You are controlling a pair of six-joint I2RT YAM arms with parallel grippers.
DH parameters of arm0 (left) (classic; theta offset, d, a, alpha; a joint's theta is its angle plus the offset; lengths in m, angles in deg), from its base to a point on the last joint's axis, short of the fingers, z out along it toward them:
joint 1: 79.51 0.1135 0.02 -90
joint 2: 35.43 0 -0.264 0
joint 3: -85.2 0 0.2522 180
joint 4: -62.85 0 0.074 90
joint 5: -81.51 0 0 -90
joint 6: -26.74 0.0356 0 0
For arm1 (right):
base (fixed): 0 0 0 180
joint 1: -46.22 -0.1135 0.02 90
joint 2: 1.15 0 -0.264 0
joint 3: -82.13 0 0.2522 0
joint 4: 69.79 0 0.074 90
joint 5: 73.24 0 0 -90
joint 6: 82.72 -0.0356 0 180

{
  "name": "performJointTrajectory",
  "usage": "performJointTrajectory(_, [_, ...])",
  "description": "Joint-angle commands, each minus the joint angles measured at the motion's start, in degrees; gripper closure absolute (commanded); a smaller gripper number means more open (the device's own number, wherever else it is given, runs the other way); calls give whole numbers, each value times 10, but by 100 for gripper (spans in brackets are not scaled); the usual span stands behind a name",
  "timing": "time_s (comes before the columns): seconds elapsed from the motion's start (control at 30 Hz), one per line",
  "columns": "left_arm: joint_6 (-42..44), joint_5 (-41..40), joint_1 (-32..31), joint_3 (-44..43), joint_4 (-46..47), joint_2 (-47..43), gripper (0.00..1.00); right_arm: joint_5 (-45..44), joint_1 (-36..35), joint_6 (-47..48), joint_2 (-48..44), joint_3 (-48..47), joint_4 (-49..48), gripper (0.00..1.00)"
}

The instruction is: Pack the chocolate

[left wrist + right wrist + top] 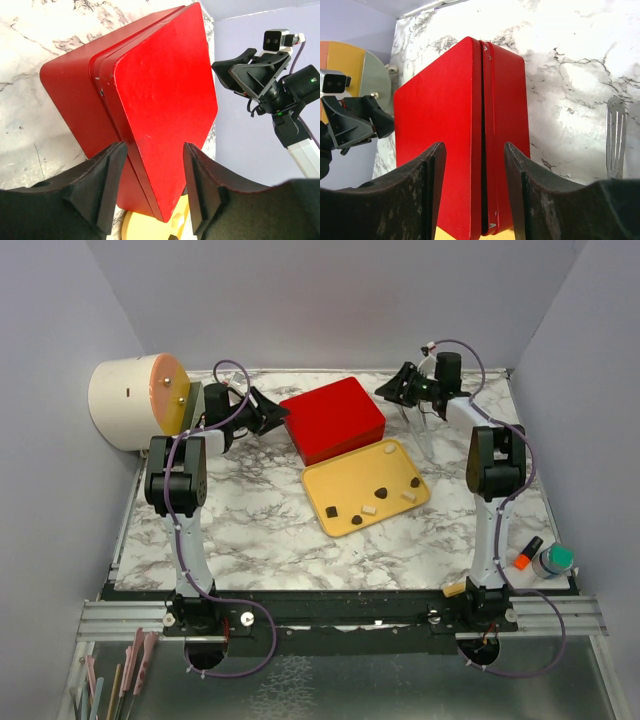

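Chocolate [381,492] lies loose on the yellow tray [340,480], and you see the pieces plainly only from the top view. Both wrist views are filled by the closed red box [333,418], with just a sliver of tray below. On either side of the box, the left claw [275,412] and right claw [385,388] are spread open, holding nothing. Your right wrist view and the top view show a slotted metal utensil [616,135] on the desk [260,530].
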Motion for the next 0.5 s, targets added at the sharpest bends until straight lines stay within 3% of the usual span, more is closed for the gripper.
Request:
performJointTrajectory(0.0, [10,-17,5,8,-4,-33,39,-4,8,20,-34,16,21,45])
performJointTrajectory(0.2, [17,-24,6,21,-15,-41,30,15,9,55,-50,25,62,44])
performJointTrajectory(0.47, [18,-37,3,38,-18,-31,29,31,8,75,-62,58,72,44])
